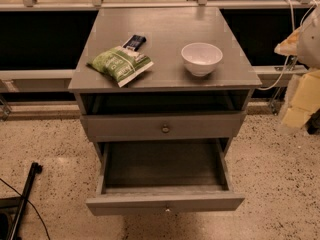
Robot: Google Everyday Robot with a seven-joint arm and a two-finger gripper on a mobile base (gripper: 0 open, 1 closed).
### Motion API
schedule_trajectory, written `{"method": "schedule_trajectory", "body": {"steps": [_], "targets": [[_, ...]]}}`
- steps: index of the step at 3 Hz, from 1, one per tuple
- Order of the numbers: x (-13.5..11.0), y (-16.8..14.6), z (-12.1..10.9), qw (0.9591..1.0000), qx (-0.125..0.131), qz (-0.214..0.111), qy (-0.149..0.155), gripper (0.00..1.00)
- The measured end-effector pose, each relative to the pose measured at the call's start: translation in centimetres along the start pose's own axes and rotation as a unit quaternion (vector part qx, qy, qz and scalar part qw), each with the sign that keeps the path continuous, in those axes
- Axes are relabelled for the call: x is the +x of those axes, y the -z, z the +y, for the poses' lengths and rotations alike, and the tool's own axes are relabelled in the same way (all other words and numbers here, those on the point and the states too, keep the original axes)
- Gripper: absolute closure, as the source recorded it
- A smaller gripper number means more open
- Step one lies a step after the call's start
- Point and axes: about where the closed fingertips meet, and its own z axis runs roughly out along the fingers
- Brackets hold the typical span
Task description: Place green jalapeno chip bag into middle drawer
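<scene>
cabinet top (167, 26): chip bag (120, 64), packet (134, 42), bowl (201, 58); pincer (300, 101) right.

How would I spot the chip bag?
Find the grey cabinet; the gripper is off to its right. On the top's left front lies the green jalapeno chip bag. It's crinkly and light green, unlike the small dark packet behind it and the white bowl.

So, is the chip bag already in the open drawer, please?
No, the chip bag lies on the cabinet top, with the pincer at the picture's right edge.
</scene>
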Motion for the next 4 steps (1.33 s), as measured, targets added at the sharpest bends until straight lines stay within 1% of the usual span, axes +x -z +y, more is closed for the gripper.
{"method": "schedule_trajectory", "body": {"steps": [1, 2, 3, 4], "targets": [[0.0, 0.0, 0.0, 1.0, 0.0, 0.0, 0.0, 0.0], [-3.5, -0.7, -1.6, 0.9987, 0.018, -0.021, 0.044, 0.0], [-10.6, -1.8, -4.7, 0.9887, 0.045, -0.056, 0.131, 0.0], [-16.6, -3.9, -4.5, 0.9685, 0.038, -0.071, 0.236, 0.0]]}}
